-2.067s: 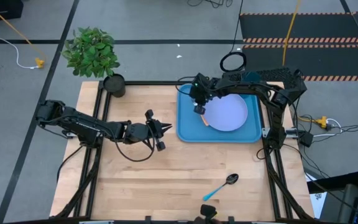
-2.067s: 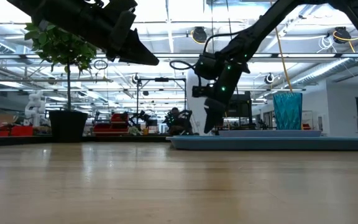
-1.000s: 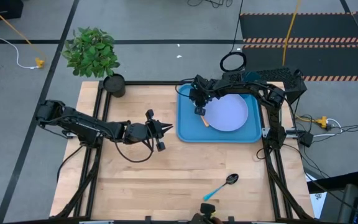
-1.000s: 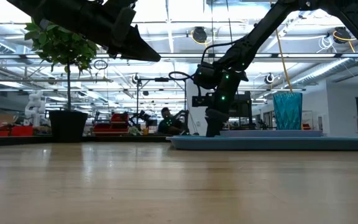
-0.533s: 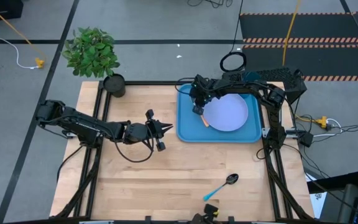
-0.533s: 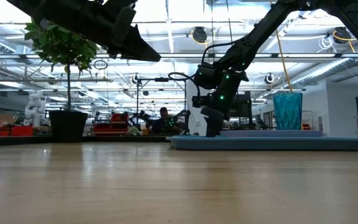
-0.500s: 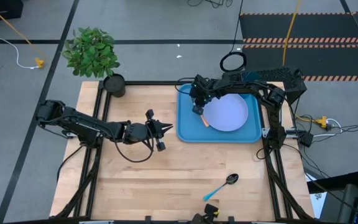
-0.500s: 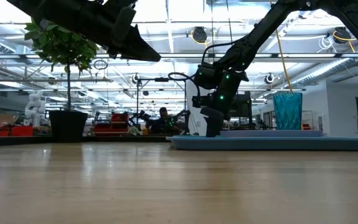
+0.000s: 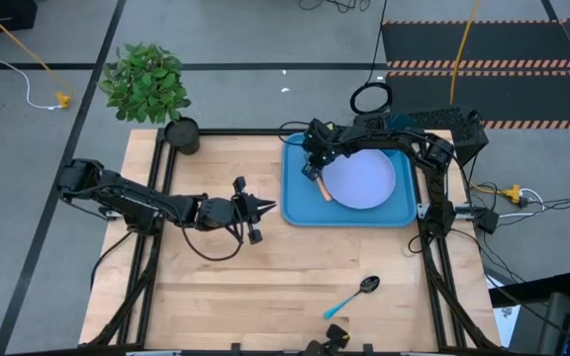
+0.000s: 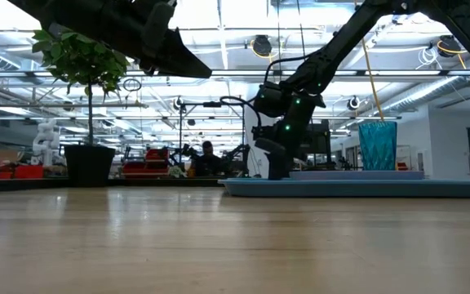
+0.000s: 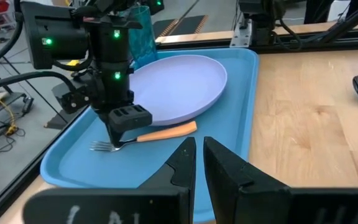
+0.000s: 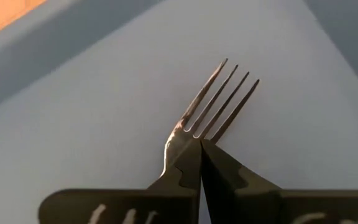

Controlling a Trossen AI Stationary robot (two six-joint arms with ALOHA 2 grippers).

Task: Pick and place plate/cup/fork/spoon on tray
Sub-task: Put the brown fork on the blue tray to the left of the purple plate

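The bright blue tray [image 9: 298,212] sits at the table's far right and holds the lavender plate [image 9: 362,178]. The teal cup [image 10: 376,145] stands on the tray's far side and also shows in the left wrist view [image 11: 140,30]. The orange-handled fork [image 11: 160,133] lies on the tray left of the plate. My right gripper [image 11: 128,122] stands over it, shut on the fork. The blue-handled spoon [image 9: 352,296] lies on the table near the front edge. My left gripper [image 9: 271,205] hovers shut and empty above the table, left of the tray. My right gripper pinches the fork's metal neck [image 12: 180,148], just behind the tines, between its two fingers. The fingers come from above, pointing down. The tines [image 11: 99,147] lie on the tray floor and the orange handle [image 11: 169,130] lies against the plate's rim.
A potted green plant [image 9: 148,84] stands at the table's far left corner. Bare wood lies between my left gripper and the spoon. The table's dark frame rails run along its edges.
My right gripper has tipped a little over the tray's left part, still shut on the fork's neck. The fork stays low on the tray beside the plate.
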